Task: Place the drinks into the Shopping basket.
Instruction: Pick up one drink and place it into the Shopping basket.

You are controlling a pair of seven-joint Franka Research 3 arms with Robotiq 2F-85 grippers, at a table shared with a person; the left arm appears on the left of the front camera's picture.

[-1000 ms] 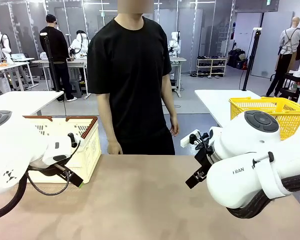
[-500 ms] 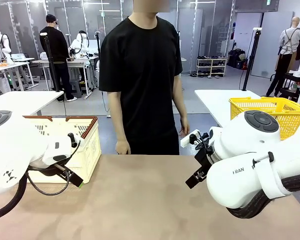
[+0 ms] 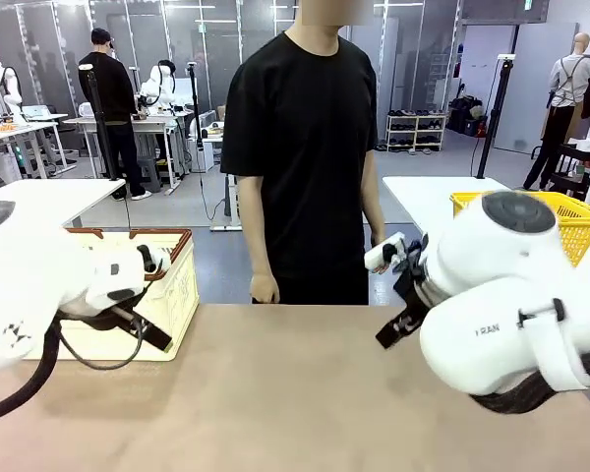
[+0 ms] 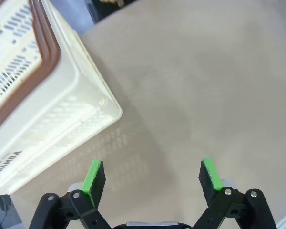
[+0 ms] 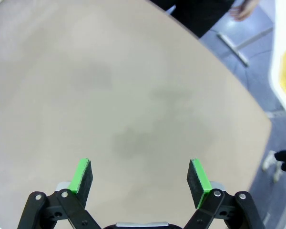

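Over the bare tan tabletop (image 5: pixel 133 86), my left claw (image 4: pixel 151 174) and right claw (image 5: pixel 139 175) hang released, empty. Cream-white slotted plastic basket (image 4: pixel 81 114) sits just beside the left claw; I'd wait wide for drinks.

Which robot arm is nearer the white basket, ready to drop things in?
Left, probably. The left gripper hangs open right beside the Shopping basket corner; the right gripper, also open, is over the table farther from it.

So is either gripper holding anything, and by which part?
Nothing is held: the left gripper and the right gripper both stand open over the table, nothing between their jaws.
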